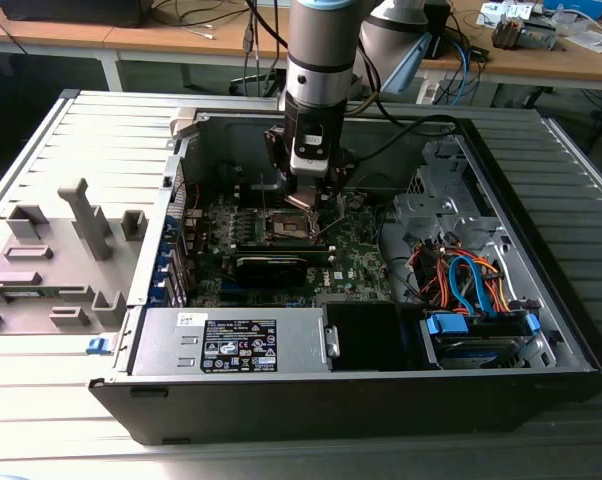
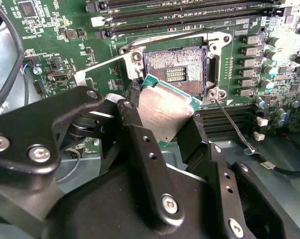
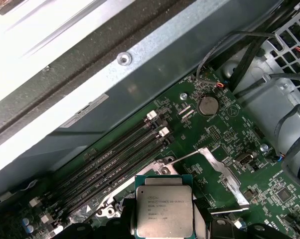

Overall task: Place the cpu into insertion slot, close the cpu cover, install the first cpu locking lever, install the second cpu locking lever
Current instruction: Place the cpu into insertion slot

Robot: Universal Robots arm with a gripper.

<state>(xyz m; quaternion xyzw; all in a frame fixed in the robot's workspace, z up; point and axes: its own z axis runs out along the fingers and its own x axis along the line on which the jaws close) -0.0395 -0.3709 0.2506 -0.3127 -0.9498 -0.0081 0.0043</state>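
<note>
Presently: step 1 of 4 in hand, none finished.
- Item 1, gripper: part-closed, pinching cpu by two opposite edges.
- Item 2, cpu: metal top up, tilted, held above insertion slot, offset toward one corner; not seated.
- Item 3, insertion slot: pin field bare, nothing in it.
- Item 4, cpu cover: swung up open beside slot; closing left to do.
- Item 5, locking levers and: both released, angling out from slot corners; neither installed.
- Beyond slot: memory slots, nr but off to one side.
- Farther: drive cables and power supply box, well apart from slot.
- Obstruction: none seen over slot; raised cover and loose levers look closest.
</note>
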